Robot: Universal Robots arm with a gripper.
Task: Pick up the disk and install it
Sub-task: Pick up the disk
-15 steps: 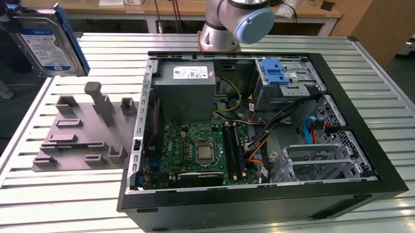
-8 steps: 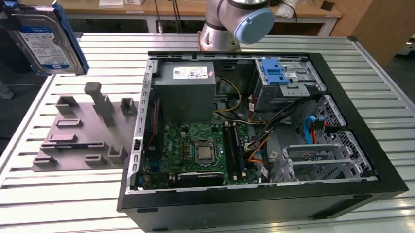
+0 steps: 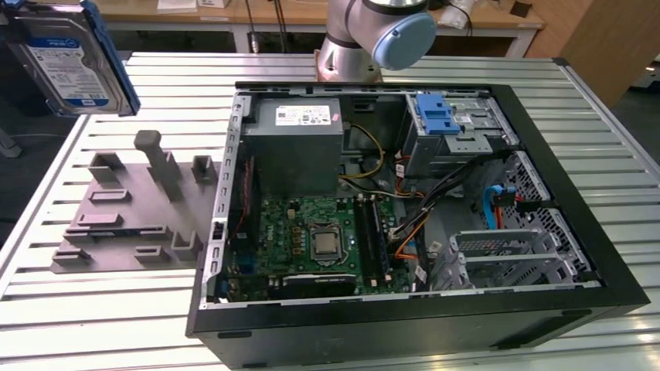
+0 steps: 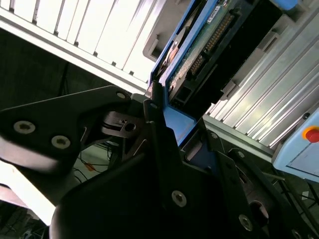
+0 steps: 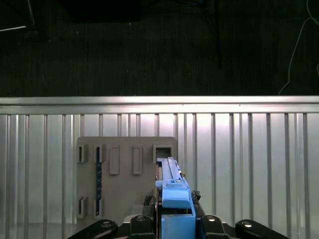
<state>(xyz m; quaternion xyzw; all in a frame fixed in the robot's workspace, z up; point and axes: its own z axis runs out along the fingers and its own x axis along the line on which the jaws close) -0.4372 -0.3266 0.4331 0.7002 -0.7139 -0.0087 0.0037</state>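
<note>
the fingers (image 4: pixel 159 124) are pinching the disk (image 4: pixel 209 35) by its blue plastic frame, with a black finger pressed on each side of the rail, as the second wrist view shows. the disk sticks out past the fingertips. its green circuit board side, with a row of connector pins, is turned toward that camera. well apart from the fingers, at the right edge of the same view, is a pale blue box with a red button (image 4: pixel 311 134).

in the first wrist view the disk (image 5: pixel 172 181) shows edge-on, running straight out from between the fingers. beyond the fingertips, past the disk's far end, a grey fixture plate (image 5: pixel 124 174) with raised blocks and slots lies flat on the slatted metal table (image 5: pixel 259 159). the disk is apart from the plate.

in the exterior view the disk (image 3: pixel 67 58) hangs in the air, well above the plate (image 3: pixel 134 209). its white-and-blue label faces the camera, and a blue rail runs down its edge.

well apart from the fingers, toward the exterior view's right, an open computer case (image 3: pixel 413 325) lies on its side on the same table (image 3: pixel 93 309). inside it are a grey power supply box (image 3: pixel 299 139), a green motherboard (image 3: pixel 314 239) and a blue latch piece (image 3: pixel 438 114) on the metal drive cage. the arm (image 3: pixel 376 35) rises behind the case. the disk is outside the case, not yet installed.
</note>
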